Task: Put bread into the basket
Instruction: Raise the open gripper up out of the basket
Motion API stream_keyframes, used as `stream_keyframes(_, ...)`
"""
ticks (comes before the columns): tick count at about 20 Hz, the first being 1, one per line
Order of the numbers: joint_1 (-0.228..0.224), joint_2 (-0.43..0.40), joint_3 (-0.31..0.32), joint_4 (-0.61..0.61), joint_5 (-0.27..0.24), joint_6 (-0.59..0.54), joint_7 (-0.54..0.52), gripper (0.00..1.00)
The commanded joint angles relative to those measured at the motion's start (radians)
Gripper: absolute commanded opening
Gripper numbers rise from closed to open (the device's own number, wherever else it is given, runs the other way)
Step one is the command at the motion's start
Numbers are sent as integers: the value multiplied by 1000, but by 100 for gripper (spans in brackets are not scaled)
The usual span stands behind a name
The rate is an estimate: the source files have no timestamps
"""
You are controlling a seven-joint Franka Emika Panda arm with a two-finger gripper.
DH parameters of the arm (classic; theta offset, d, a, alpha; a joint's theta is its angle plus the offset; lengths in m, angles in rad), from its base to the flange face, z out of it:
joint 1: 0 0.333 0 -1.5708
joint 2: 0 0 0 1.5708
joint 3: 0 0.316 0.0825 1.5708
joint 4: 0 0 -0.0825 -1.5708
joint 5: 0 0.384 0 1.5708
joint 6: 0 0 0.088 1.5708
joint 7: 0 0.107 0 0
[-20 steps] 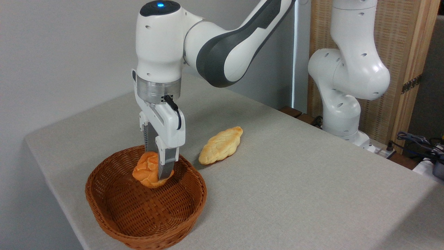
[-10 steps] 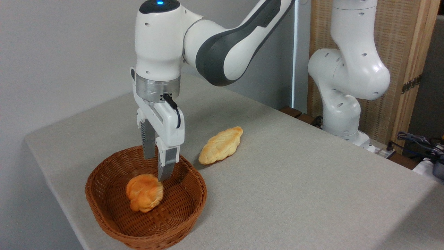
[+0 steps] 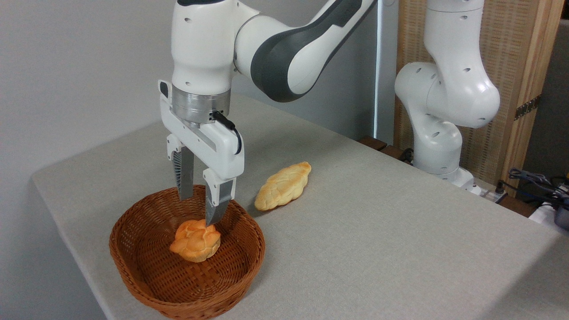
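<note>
The bread [image 3: 195, 240] is seen lying inside the basket [image 3: 133, 271], on its woven bottom. The claw [image 3: 199, 209] is held just above it, released, with its fingers apart and nothing between them. A paler long loaf [image 3: 283, 185] is placed on the surface [image 3: 378, 240], beside the basket.

I see a pale yellow oval loaf w/ scored crust [image 3: 283, 185] lying flat on the grey cloth-covered surface [image 3: 378, 240], approx. mid-surface, long axis running diagonally. Behind, at right: a woven tan panel in a light wood frame [image 3: 520, 66]. Far right edge: dark tangled cables [image 3: 540, 182], partly cut off. Plain grey wall [image 3: 80, 66] at left.
</note>
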Motion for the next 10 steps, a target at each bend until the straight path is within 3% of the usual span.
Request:
stream_keyframes(1, 7, -40, 13, 22, -9, -133, -12, 100)
stream_keyframes(2, 8, -50, 23, 20, -4, -167, -7, 100)
stream_keyframes(5, 7, -72, 34, 22, 71, -228, -5, 100)
stream_keyframes(10, 7, -87, 54, 22, 82, -281, 7, 100)
